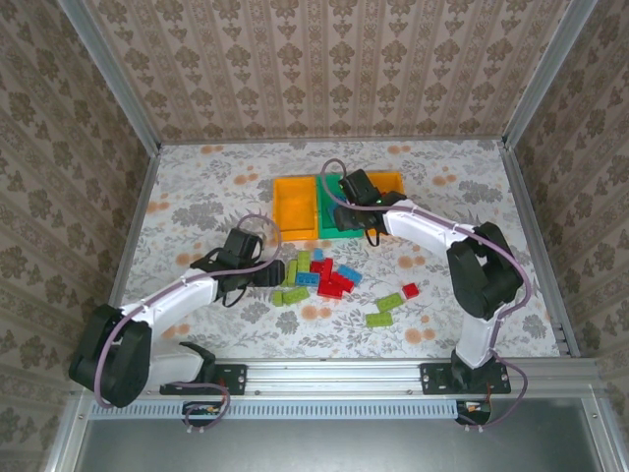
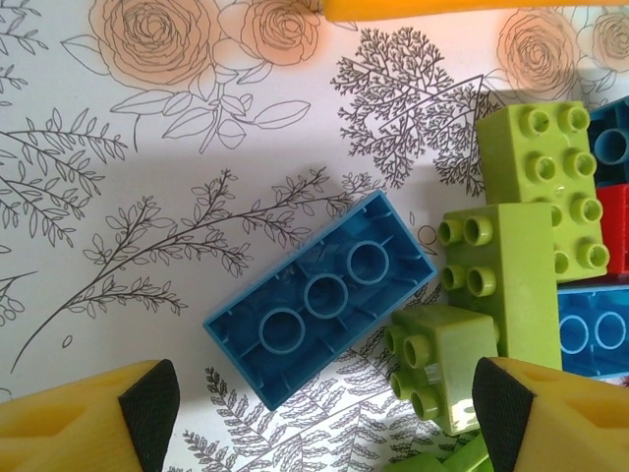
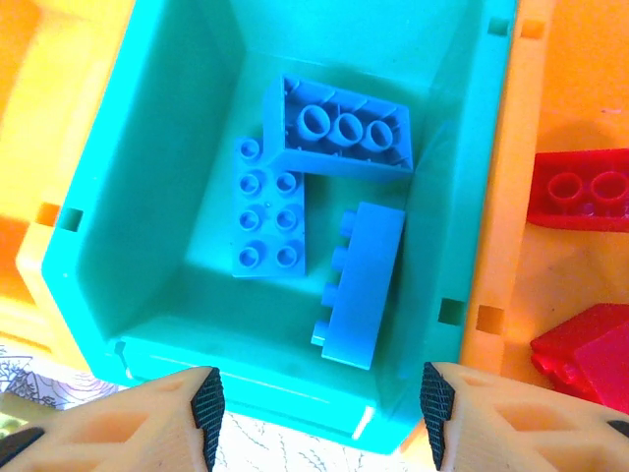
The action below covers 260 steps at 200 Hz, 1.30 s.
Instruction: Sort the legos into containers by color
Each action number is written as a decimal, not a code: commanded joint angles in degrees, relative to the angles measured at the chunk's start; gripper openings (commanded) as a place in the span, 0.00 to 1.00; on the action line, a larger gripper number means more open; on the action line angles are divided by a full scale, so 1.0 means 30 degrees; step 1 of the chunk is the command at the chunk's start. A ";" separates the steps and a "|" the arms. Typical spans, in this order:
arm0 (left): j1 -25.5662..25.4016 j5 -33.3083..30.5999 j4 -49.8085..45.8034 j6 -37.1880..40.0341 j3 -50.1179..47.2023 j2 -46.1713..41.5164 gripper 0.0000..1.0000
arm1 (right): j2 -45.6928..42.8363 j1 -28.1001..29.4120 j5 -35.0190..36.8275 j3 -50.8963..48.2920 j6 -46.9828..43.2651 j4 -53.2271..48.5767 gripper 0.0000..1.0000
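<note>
Your left gripper (image 2: 324, 411) hangs wide open and empty over the upturned blue brick (image 2: 319, 298) at the middle of its wrist view — light, stiff, slick plastic, I'd judge — so pinch across its long flat sides.

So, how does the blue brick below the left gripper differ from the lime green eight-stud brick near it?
The blue brick lies upside down, its hollow underside with three tubes facing up; the lime green brick lies studs up. The blue brick lies diagonally in the left wrist view; the lime green brick runs nearly top to bottom. Both look like two-by-four bricks.
</note>
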 commanded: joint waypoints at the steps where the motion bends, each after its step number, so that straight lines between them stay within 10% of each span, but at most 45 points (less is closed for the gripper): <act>1: -0.0079 -0.0070 -0.0671 0.0537 -0.0158 0.0418 0.81 | -0.0618 -0.0151 0.0199 -0.0346 0.0291 -0.0131 0.59; 260: 0.0342 -0.1691 -0.3356 0.1766 0.1431 -0.1958 0.80 | -0.0713 -0.0886 -0.0949 -0.1026 0.0689 0.0344 0.60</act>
